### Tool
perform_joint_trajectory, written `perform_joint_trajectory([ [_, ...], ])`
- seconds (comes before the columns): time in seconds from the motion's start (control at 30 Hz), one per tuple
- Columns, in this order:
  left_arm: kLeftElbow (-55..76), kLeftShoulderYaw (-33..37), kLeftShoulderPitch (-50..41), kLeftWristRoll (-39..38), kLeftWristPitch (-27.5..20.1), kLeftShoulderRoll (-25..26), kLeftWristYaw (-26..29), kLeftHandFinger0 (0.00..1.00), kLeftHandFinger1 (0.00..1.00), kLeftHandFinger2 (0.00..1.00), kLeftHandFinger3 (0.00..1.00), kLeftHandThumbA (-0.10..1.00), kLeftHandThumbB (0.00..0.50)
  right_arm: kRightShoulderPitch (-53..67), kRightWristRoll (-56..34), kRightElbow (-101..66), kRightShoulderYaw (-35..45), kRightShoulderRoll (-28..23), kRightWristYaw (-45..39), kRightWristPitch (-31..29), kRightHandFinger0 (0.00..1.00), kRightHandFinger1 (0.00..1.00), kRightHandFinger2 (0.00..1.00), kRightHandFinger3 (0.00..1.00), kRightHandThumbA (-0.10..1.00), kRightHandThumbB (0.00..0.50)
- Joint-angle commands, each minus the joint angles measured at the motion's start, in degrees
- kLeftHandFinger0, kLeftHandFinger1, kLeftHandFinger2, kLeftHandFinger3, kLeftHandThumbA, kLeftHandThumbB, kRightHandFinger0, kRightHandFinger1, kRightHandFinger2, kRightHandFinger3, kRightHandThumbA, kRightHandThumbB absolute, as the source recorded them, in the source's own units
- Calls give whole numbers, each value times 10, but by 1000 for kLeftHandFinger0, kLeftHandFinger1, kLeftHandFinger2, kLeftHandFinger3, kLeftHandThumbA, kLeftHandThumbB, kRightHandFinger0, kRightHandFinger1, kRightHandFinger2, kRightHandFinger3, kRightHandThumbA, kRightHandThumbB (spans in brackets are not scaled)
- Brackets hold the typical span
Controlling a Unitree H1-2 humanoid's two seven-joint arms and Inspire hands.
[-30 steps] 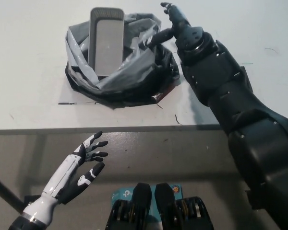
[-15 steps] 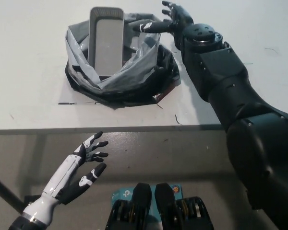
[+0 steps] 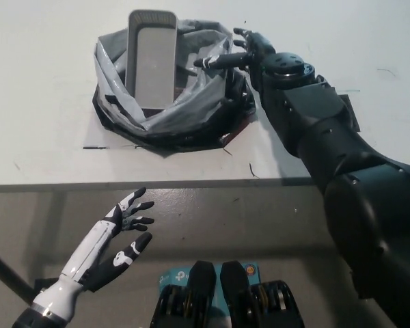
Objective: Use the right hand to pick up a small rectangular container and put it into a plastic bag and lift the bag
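A grey rectangular container point(image 3: 152, 60) lies inside the crumpled grey-and-black plastic bag point(image 3: 191, 109) on the white table point(image 3: 48, 137). My black right hand point(image 3: 249, 53) is at the bag's right rim, fingers spread, one finger reaching over the rim into the bag; it holds nothing. My white left hand point(image 3: 123, 229) rests open below the table's front edge at the lower left.
The table's front edge point(image 3: 157, 184) runs across the middle of the view, with a grey floor below it. Bare white tabletop lies to the left and right of the bag.
My right hand has moved down from above the bag's right corner onto its right rim. The container, bag and left hand have stayed put.
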State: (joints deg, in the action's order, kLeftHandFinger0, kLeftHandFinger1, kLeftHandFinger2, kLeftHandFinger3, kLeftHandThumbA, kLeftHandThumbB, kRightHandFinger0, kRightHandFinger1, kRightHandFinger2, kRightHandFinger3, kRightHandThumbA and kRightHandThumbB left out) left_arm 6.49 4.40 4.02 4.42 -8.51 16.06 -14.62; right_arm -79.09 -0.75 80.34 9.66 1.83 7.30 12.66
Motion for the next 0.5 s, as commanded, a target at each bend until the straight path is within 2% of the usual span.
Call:
perform_joint_trajectory([
  [0.0, 15, -2, 3, 1, -14, 8, 0, 770, 764, 888, 1000, 833, 255, -19, 5, 1, -18, -10, 16, -6, 1000, 1000, 1000, 1000, 1000, 368],
  [0.23, 17, -2, 6, -1, -12, 8, -1, 766, 764, 885, 1000, 820, 255, -18, -15, 5, -10, -1, 10, -4, 1000, 1000, 1000, 1000, 1000, 390],
  [0.27, 15, -2, 6, -2, -14, 8, -1, 765, 764, 887, 1000, 819, 254, -18, -20, 5, -6, 1, 10, -4, 1000, 1000, 1000, 1000, 1000, 407],
  [0.33, 13, 0, 7, -1, -16, 8, -2, 762, 763, 888, 1000, 820, 257, -18, -51, 4, 23, 5, 1, 3, 1000, 1000, 1000, 1000, 1000, 383],
  [0.37, 13, 0, 7, -1, -16, 7, -1, 762, 763, 889, 1000, 820, 257, -19, -59, 4, 31, 5, -6, 8, 1000, 1000, 1000, 1000, 1000, 388],
  [0.4, 13, 0, 7, -2, -17, 7, -2, 758, 762, 890, 1000, 814, 251, -20, -78, 4, 51, 7, -12, 13, 568, 901, 1000, 1000, 969, 302],
  [0.43, 13, 0, 7, -2, -18, 8, -2, 757, 761, 890, 1000, 812, 250, -21, -92, 4, 69, 9, -10, 14, 440, 728, 1000, 1000, 941, 325],
  [0.47, 13, -1, 8, -3, -18, 8, -1, 755, 761, 889, 1000, 809, 249, -22, -112, 5, 92, 9, -18, 14, 18, 79, 469, 826, 730, 245],
])
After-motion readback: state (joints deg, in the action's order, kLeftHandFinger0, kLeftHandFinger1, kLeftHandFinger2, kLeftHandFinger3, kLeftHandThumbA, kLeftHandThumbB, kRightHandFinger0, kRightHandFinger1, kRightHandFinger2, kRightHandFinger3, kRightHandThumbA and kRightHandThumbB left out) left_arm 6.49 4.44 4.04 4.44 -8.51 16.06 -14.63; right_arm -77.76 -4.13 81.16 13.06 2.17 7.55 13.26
